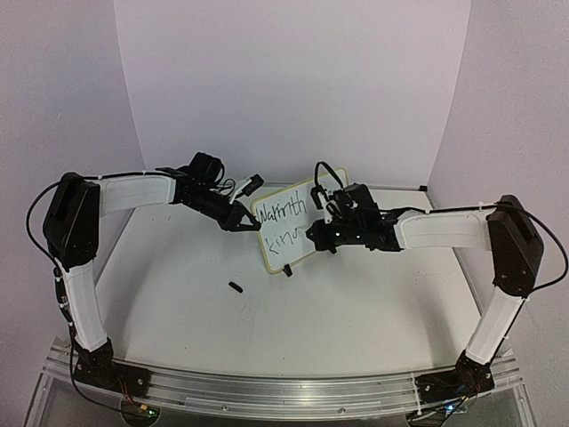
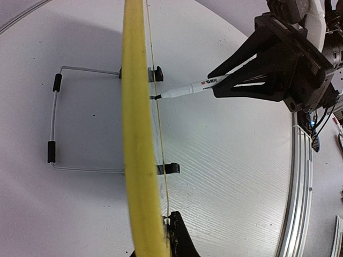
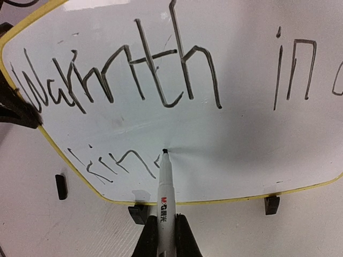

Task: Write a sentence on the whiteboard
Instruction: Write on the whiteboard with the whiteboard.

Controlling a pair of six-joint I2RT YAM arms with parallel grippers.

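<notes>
A: From above first. Where to find the whiteboard [image 1: 277,227]?

B: Toward the back of the table [image 1: 267,329], between the two arms. Leans back on its stand, face toward the arm bases, long axis running left to right and slanting away on the right. Pinched at its left edge by the left hand [image 1: 236,221], pressed together on the rim. Met from the right by the right hand [image 1: 322,237]. Also a small black piece [image 1: 236,286] lying loose in front, well apart from the board, possibly a cap.

A: And the sentence [image 1: 283,210]?

B: Two lines of black writing, small but partly readable from up there.

A: Left wrist view?

B: Shows the board edge-on as a yellow rim running top to bottom, with the wire stand [image 2: 53,123] on one side and two black clip feet [image 2: 155,74] on the other. Shows the marker [image 2: 190,88] on the feet's side, squeezed in the right hand, which is closed tight on the barrel. Long axis nearly square to the board's face, tip touching it.

A: Right wrist view?

B: Reads "Warmth in" on top, with one more letter cut off at the right edge. Below that, "kin" and a stroke just begun at the marker tip.

A: How far along, then?

B: Past halfway, at a guess. Done with most or all of the top line, busy mid-word on the second, with the rest of that line left to write.
</notes>
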